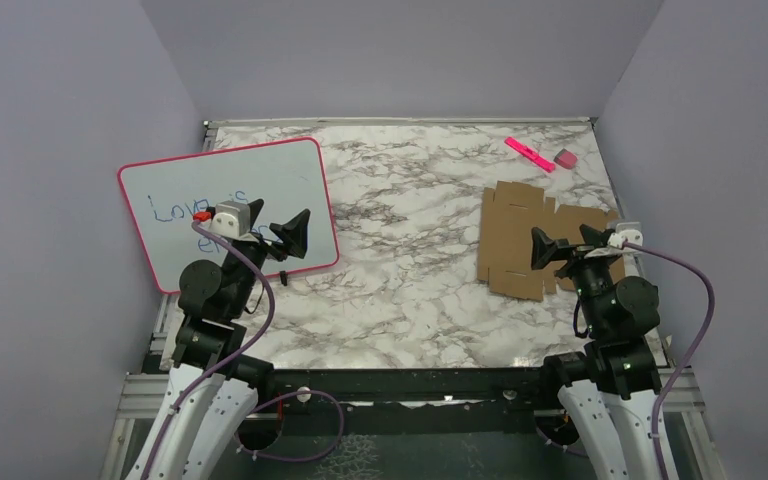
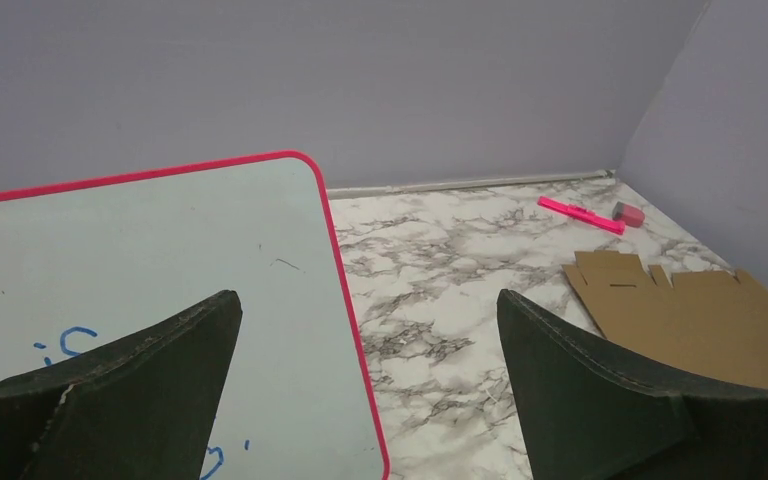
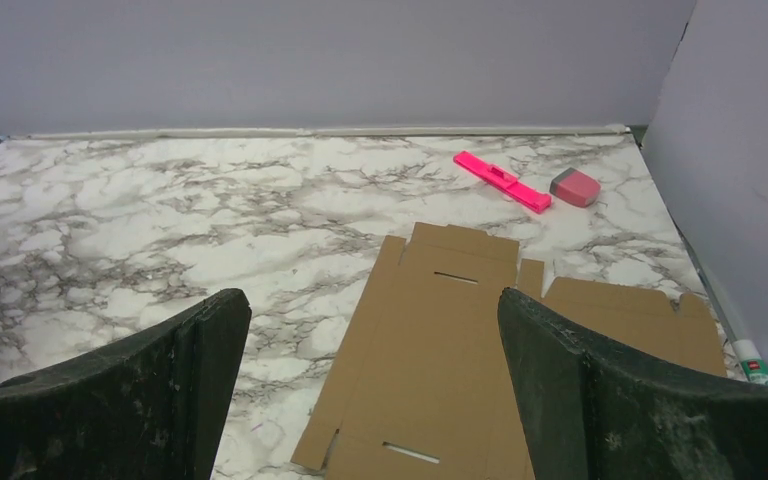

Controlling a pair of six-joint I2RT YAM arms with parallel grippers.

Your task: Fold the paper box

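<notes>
The paper box (image 1: 516, 240) lies flat and unfolded on the marble table at the right, a brown die-cut sheet with flaps and slots. My right gripper (image 1: 566, 242) hovers over its near right part, open with nothing between its fingers. In the right wrist view the sheet (image 3: 440, 340) fills the gap under the open gripper (image 3: 372, 298). My left gripper (image 1: 290, 250) is open over the whiteboard's right edge, far from the sheet. The left wrist view shows that open gripper (image 2: 368, 300) empty, with the sheet (image 2: 690, 310) off to the right.
A pink-framed whiteboard (image 1: 230, 200) with blue writing lies at the left. A pink marker (image 1: 530, 154) and a pink eraser (image 1: 565, 158) sit at the back right. Grey walls close in the table on three sides. A small white tube (image 3: 755, 365) lies by the right wall.
</notes>
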